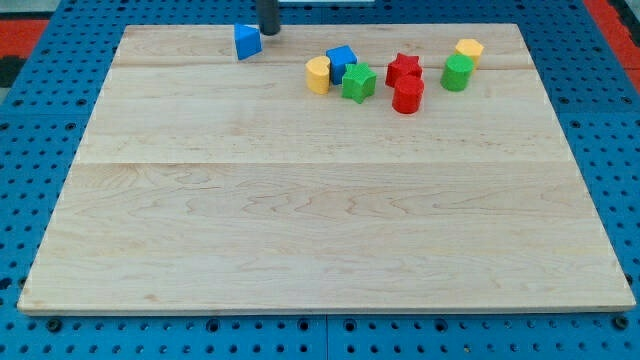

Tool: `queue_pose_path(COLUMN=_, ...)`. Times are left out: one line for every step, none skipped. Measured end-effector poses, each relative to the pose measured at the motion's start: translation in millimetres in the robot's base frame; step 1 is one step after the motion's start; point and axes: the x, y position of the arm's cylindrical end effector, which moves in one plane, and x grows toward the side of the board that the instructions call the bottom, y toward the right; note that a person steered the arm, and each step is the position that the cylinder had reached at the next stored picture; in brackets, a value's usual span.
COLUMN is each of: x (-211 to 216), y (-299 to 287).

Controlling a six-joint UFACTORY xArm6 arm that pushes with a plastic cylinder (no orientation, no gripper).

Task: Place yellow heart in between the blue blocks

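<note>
The yellow heart (318, 75) lies near the view's top, left of centre, touching the left side of a blue cube (341, 60). A second blue block, a triangle (247, 41), sits apart, further to the view's left near the board's top edge. My tip (270, 32) stands just to the right of the blue triangle, close to it or touching it, and well left of the yellow heart. The rod's upper part is cut off by the view's top.
A green star (358, 82) touches the blue cube's lower right. A red star (404, 68) and a red cylinder (408, 96) sit right of it. A green cylinder (457, 72) and another yellow block (468, 50) are further right. The wooden board (320, 220) lies on a blue pegboard.
</note>
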Motion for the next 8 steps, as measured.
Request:
queue_pose_path(x=18, y=35)
queue_pose_path(x=24, y=83)
queue_pose_path(x=55, y=85)
queue_pose_path(x=88, y=82)
queue_pose_path(x=102, y=80)
queue_pose_path(x=112, y=49)
queue_pose_path(x=120, y=-6)
queue_pose_path(x=131, y=-32)
